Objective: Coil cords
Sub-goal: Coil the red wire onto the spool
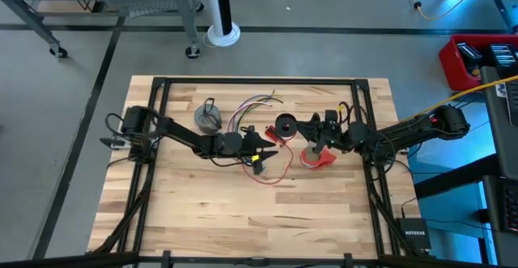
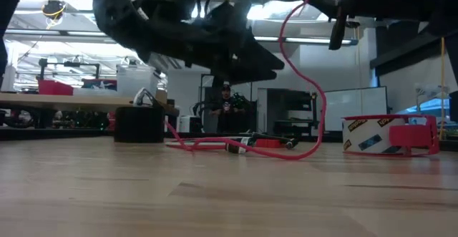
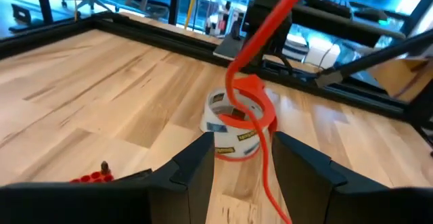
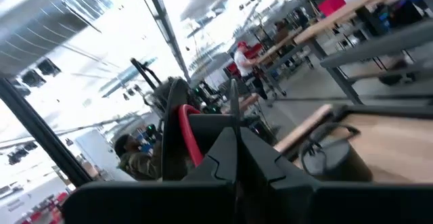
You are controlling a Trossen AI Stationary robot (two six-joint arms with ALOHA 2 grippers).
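Note:
My right gripper [image 1: 312,129] [image 4: 237,153] is above the table's middle, shut on the black-and-red cord. The cord's wound part [image 1: 285,126] sits at the fingertips. Its red tail [image 2: 315,101] hangs down and trails over the wood [image 1: 279,172]. My left gripper [image 1: 271,151] [image 3: 247,170] is open, well above the table. The hanging red tail [image 3: 277,11] passes between its fingers; I cannot tell whether it touches them. A grey coil [image 1: 208,118] and a bundle of thin coloured wires [image 1: 257,106] lie on the far half. My right gripper holds the black-and-red cord at its wound part [image 4: 191,139], coming from the table's right, about level. The fingers themselves hide the exact place. The wound part is lifted clear, and the red tail hangs slack from it, its lower length [image 2: 215,145] lying on the table.
A red tape roll [image 1: 317,158] [image 3: 233,132] lies flat just beyond my left gripper and below my right one. A black frame [image 1: 162,86] borders the tabletop. Bare wood [image 1: 243,219] fills the near half.

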